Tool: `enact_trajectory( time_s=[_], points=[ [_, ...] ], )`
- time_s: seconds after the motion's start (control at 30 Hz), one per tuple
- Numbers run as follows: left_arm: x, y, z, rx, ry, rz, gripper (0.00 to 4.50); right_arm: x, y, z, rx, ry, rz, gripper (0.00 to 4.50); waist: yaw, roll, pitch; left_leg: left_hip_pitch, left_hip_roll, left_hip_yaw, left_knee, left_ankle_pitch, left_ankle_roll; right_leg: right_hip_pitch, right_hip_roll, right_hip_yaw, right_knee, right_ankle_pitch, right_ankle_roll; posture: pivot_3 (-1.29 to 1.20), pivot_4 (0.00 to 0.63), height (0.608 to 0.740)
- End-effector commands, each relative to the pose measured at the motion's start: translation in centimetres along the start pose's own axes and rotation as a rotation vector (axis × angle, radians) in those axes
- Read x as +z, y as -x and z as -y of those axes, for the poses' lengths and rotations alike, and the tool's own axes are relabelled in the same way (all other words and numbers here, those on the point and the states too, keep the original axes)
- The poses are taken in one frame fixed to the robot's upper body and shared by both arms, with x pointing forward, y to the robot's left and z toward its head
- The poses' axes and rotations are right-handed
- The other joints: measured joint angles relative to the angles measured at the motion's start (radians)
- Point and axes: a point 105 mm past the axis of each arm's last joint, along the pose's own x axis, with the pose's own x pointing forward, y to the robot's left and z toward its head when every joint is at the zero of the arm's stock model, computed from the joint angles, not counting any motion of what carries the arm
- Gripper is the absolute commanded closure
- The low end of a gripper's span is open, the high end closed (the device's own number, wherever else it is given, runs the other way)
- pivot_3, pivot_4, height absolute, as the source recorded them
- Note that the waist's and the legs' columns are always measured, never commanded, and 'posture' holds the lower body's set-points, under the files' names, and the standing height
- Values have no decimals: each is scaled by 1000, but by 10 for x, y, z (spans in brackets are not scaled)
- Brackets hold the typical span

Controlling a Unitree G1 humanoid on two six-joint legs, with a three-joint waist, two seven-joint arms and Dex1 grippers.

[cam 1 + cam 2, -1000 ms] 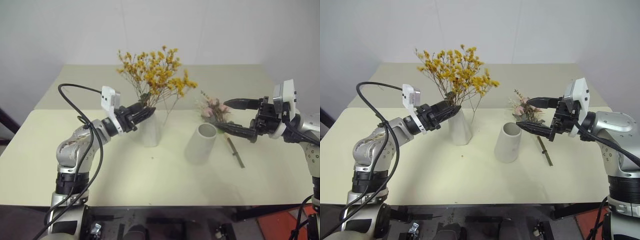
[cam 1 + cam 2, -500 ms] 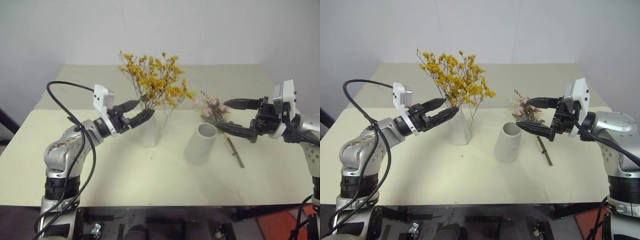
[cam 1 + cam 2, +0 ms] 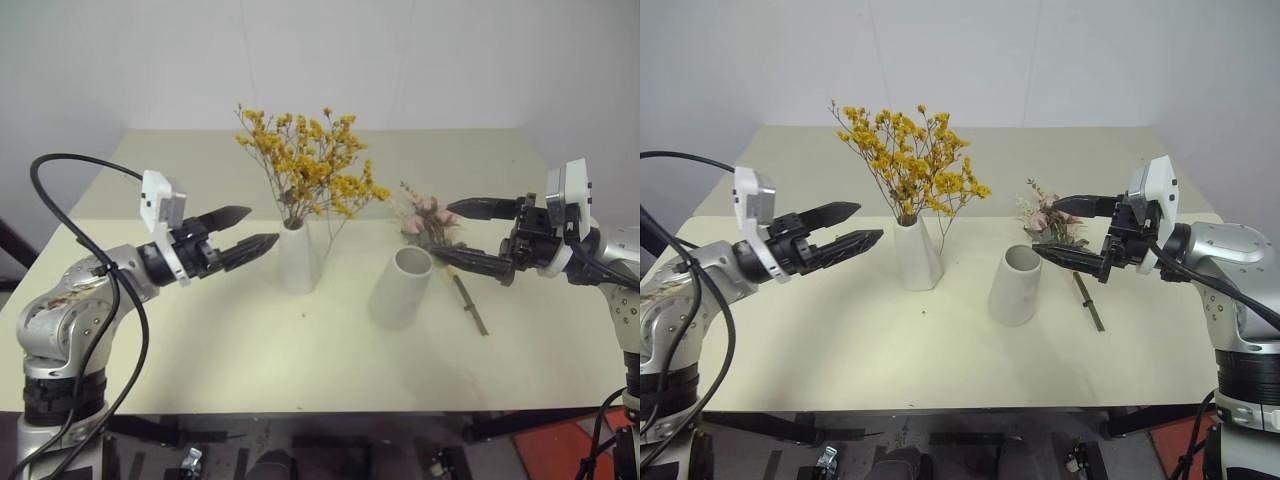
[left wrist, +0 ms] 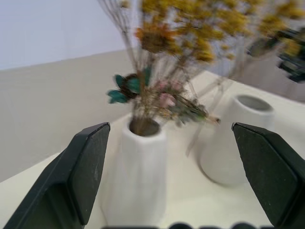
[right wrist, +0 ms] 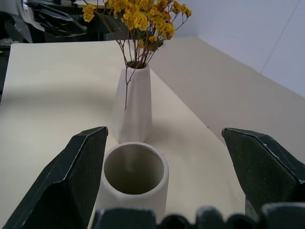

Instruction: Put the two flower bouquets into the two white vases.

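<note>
The spray of yellow flowers (image 3: 312, 165) stands upright in the slim white vase (image 3: 299, 257) at the table's middle. My left gripper (image 3: 262, 226) hangs open just to the left of that vase, apart from it and holding nothing. To the right stands the wider white vase (image 3: 400, 288), its round mouth empty. Behind it the pink rose bunch (image 3: 424, 217) lies on the table, its brown stem (image 3: 471, 304) trailing toward the front. My right gripper (image 3: 442, 231) hovers open over the roses, close to the wide vase (image 5: 134, 175), fingers (image 5: 76, 176) spread wide.
The cream table (image 3: 200, 340) has a second, joined section behind it that runs to the white wall. A black cable (image 3: 60, 165) loops over my left arm. Dark floor and equipment lie below the table's front edge.
My left gripper has opened, let go of the yellow spray and drawn back to the left, away from the slim vase. The spray stays standing in it. The right arm has not moved.
</note>
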Motion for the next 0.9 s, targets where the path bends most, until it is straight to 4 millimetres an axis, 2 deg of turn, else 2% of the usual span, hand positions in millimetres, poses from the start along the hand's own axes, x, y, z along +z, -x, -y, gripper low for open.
enact_trajectory(
  time_s=[0.03, 0.23, 0.37, 0.57, 0.77, 0.9],
  points=[
    [11, 8, 17, -108, -103, 7, 32, 8, 1, 1, 0, 33, 10, 0, 0, 0, 0, 0, 0, 0, 0, 0, 0, 0, 0, 0, 0, 0, 0, 0, 150, 740],
    [7, 8, 29, -187, -120, -12, 32, 6, 3, 2, -4, 31, -4, 0, 1, 0, 0, 0, 0, 0, 0, 0, 0, 0, 0, 0, -1, 0, 0, 0, 150, 740],
    [6, 8, 33, -210, -133, -11, 32, -4, 7, 7, -30, 9, -40, 0, 1, 0, 0, 0, 0, 0, 0, 0, 1, 0, 0, 0, -1, 0, 0, 0, 150, 740],
    [14, 7, 40, -298, -189, 6, 32, -23, 16, 22, -105, -49, -118, 0, 1, 0, 0, 0, 0, 4, 0, 0, 1, 1, 0, 0, -1, 0, 0, 0, 150, 740],
    [15, 0, 52, -416, -197, 7, 32, -51, 14, 44, -267, -133, -343, 0, -1, 0, 0, 0, 0, 8, 0, 0, 1, 1, 0, 0, 0, 0, 0, 0, 150, 740],
    [15, -3, 55, -454, -200, 6, 32, -70, 12, 50, -329, -205, -475, 0, -3, 0, 0, 0, 1, 9, 0, 0, 1, 0, 1, 0, 0, 0, 0, 0, 150, 740]
  ],
)
